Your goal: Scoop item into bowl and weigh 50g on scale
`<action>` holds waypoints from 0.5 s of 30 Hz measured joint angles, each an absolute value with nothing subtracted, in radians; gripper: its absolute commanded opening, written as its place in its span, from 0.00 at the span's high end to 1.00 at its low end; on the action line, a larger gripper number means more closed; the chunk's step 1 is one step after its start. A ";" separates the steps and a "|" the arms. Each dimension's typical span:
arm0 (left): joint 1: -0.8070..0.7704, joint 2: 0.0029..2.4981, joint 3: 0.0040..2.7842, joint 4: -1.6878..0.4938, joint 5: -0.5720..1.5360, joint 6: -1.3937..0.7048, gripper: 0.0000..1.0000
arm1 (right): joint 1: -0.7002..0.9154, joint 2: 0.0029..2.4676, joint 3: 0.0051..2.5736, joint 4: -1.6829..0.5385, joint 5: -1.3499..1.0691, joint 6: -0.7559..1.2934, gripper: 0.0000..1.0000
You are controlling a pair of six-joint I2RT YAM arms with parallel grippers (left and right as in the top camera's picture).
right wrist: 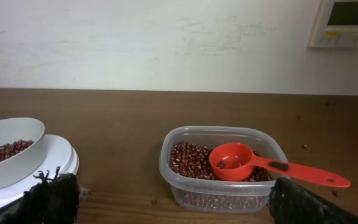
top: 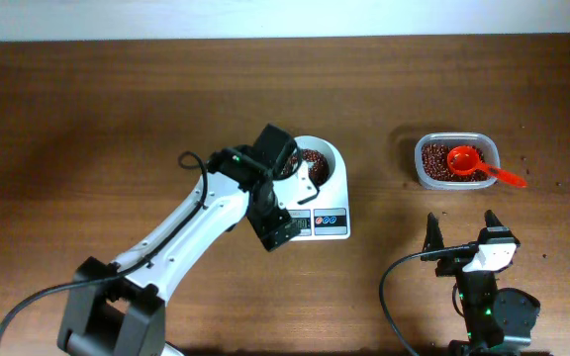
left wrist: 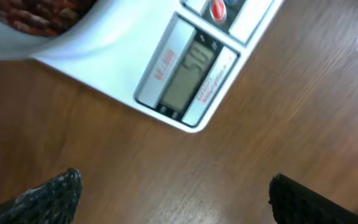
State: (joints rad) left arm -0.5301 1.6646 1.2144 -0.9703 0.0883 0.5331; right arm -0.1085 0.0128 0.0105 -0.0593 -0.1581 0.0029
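The white scale [top: 330, 220] stands mid-table with the white bowl [top: 327, 158] on it, holding dark red-brown beans [top: 314, 164]. My left gripper [top: 277, 229] is open and empty, hovering over the scale's front left corner. In the left wrist view the scale's display [left wrist: 187, 78] and the bowl's edge [left wrist: 73, 31] with beans [left wrist: 36, 15] show above my open fingers [left wrist: 173, 196]. My right gripper [top: 460, 229] is open and empty near the table's front, just in front of the clear tub [top: 455, 161]. The right wrist view shows the bowl [right wrist: 8, 158] on the scale [right wrist: 58, 158].
The clear tub [right wrist: 225, 168] holds more beans [right wrist: 191, 162] and an orange-red scoop [right wrist: 260, 165], its handle over the right rim. The scoop [top: 478, 166] also shows overhead. A few stray beans [top: 562, 181] lie on the table at the right.
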 measured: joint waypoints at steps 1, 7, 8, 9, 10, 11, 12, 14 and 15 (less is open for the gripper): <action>-0.530 1.665 1.183 -0.937 0.086 0.551 0.01 | -0.109 0.013 0.010 -0.059 -0.158 0.003 0.01; -0.530 1.668 1.030 -0.684 0.070 0.572 0.01 | -0.109 0.013 0.010 -0.060 -0.155 0.002 0.01; -0.530 1.668 1.023 -0.654 0.070 0.549 0.01 | -0.109 0.013 0.010 -0.060 -0.155 0.003 0.01; -0.530 1.668 1.021 -0.631 0.070 0.519 0.01 | -0.109 0.013 0.010 -0.060 -0.155 0.003 0.01; -0.533 1.668 1.021 -0.609 0.069 0.485 0.01 | -0.109 0.013 0.010 -0.060 -0.155 0.003 0.01; -0.536 1.668 1.021 -0.591 0.067 0.447 0.01 | -0.109 0.013 0.010 -0.060 -0.155 0.002 0.01; -0.543 1.668 1.021 -0.582 0.058 0.388 0.01 | -0.109 0.013 0.010 -0.060 -0.155 0.004 0.01; -0.565 1.668 1.021 -0.582 0.035 0.272 0.01 | -0.109 0.013 0.010 -0.060 -0.155 0.003 0.01; -0.577 1.668 1.021 -0.582 0.028 0.223 0.01 | -0.109 0.013 0.010 -0.060 -0.155 0.003 0.01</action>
State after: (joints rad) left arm -0.5766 1.6684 1.0206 -0.5819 0.0280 0.2230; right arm -0.1085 0.0128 0.0105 -0.0597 -0.1547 0.0029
